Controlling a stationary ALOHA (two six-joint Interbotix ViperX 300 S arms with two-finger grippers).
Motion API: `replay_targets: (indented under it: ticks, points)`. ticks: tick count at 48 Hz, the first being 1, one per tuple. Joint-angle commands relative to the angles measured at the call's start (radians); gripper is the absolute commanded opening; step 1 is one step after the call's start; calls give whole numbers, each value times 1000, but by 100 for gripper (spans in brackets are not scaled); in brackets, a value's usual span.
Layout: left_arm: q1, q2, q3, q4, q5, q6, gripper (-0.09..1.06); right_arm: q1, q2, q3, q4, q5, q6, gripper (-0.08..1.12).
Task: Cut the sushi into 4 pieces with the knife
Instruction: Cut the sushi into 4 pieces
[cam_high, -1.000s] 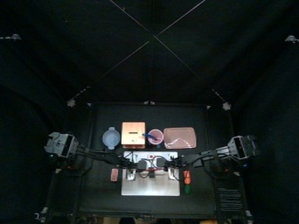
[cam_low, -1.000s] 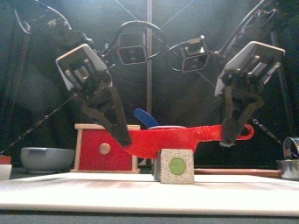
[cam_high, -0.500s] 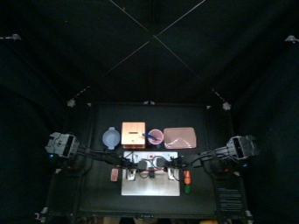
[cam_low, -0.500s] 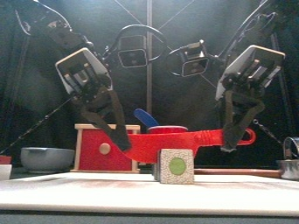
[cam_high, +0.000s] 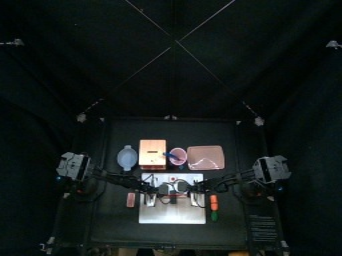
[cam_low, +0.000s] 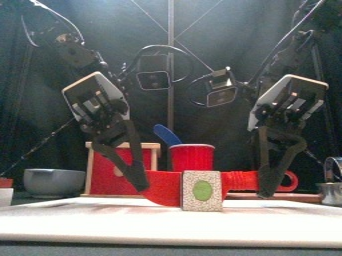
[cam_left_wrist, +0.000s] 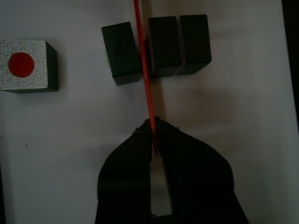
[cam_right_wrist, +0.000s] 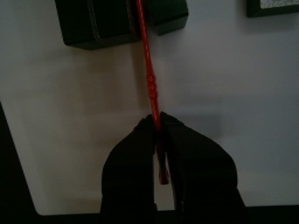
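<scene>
Red toy knife (cam_low: 221, 181) lies level just above the white cutting board (cam_low: 80, 215). It is carried at both ends, I'd judge so that it presses straight down without twisting. The left end effector (cam_low: 139, 183) is clenched on the blade's tip end, and the right end effector (cam_low: 275, 183) is clenched on the handle.

The dark green sushi roll (cam_left_wrist: 181, 42) sits on the board under the blade. The edge is in the gap between a single block (cam_left_wrist: 117, 52) and two blocks that look joined, though the seam is hard to read. A red-spotted piece (cam_left_wrist: 26, 64) lies apart to one side. A green-spotted piece (cam_low: 202, 190) stands nearer the board's front edge, in front of the blade.
</scene>
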Motion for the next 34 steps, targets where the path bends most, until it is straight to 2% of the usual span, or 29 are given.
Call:
replay_targets:
  ticks: [1, 23, 34]
  points:
    - [-15, 20, 26, -12, 14, -2, 45, 2, 28, 26, 17, -6, 8, 15]
    - [-15, 14, 38, -14, 11, -2, 45, 0, 18, 15, 12, -26, 8, 15]
    - [-2, 8, 34, 6, 8, -2, 45, -8, -5, 14, -6, -26, 8, 15]
